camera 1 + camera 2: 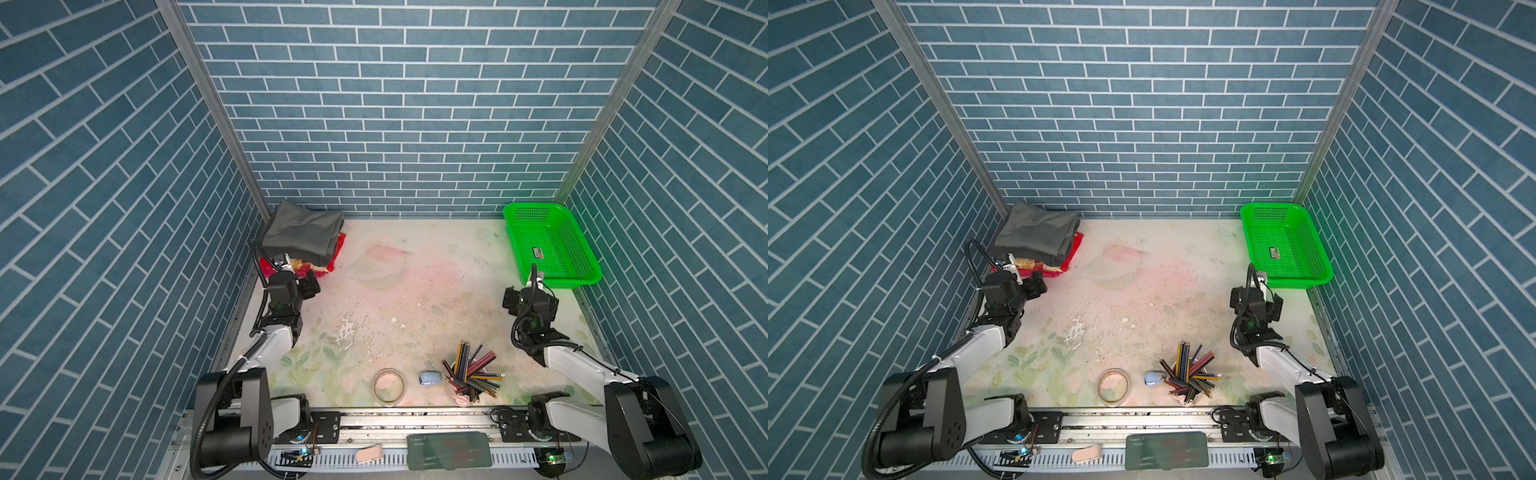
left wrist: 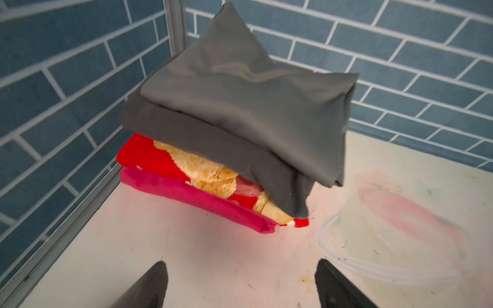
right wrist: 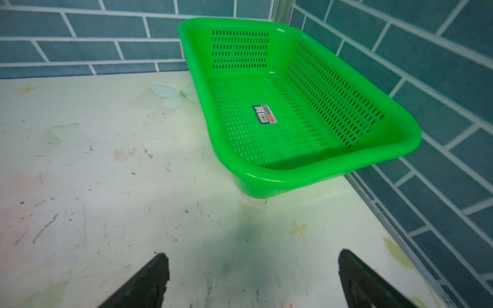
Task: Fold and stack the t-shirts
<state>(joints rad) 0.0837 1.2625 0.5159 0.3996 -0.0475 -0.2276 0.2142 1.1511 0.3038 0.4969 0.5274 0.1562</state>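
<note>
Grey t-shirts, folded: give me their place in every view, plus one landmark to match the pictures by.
Top view: grey t-shirts in the far left corner, atop red cloth.
Top view: grey t-shirts in that same corner.
Left wrist: grey t-shirts fill the middle.
Right wrist: not in it.
Shared landmark: metal corner post right behind the stack.

Folded grey t-shirts (image 2: 240,106) stacked on red and pink cloths (image 2: 173,186) in a desk (image 2: 186,253) corner; left pincer (image 2: 241,266) spread wide nearby.

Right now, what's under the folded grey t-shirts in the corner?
A folded red cloth with a yellow print, then a pink cloth, on the table. The grey t-shirts cover their far parts.
</note>
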